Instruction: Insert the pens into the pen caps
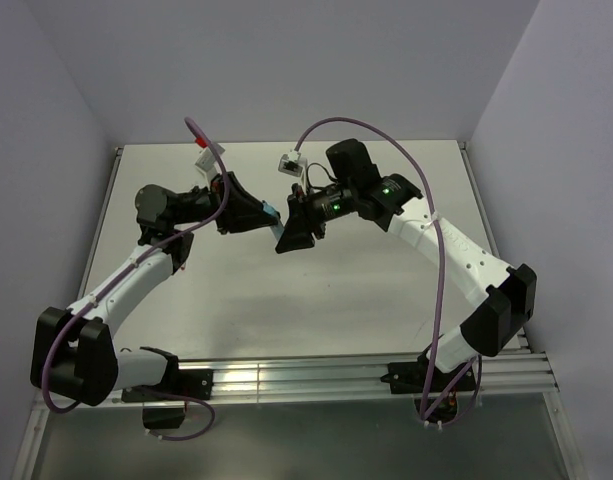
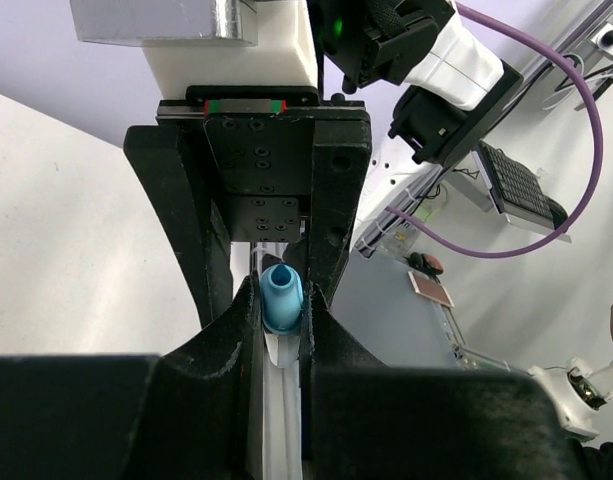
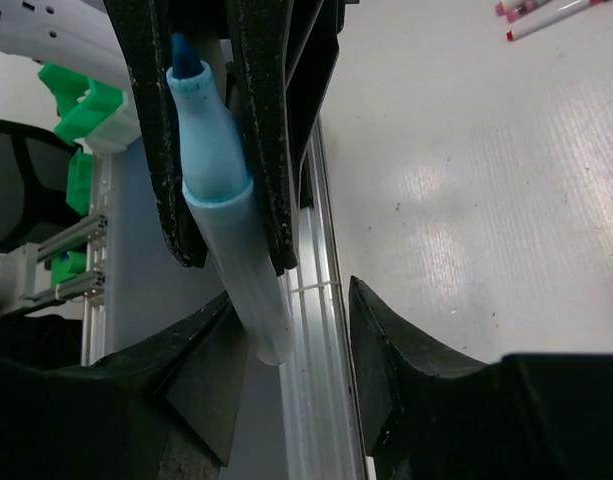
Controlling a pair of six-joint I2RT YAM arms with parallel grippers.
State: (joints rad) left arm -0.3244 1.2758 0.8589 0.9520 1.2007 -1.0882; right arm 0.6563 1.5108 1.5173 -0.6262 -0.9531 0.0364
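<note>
Right wrist view: left gripper (image 3: pixel 229 250) clamps the blue-tipped pen (image 3: pixel 214 160); right gripper (image 3: pixel 291 300) stands released, spread around its tail.

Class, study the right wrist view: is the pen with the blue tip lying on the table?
No: the left gripper is shut on the pen and holds it up in the air, off the table.

We see bright, even overhead light, soft shadows on the table (image 1: pixel 316 300), a pale sheen across it from the right wrist, blue-tipped pen (image 3: pixel 211 170) sharp, right gripper (image 3: pixel 291 295) blurred up close.
</note>
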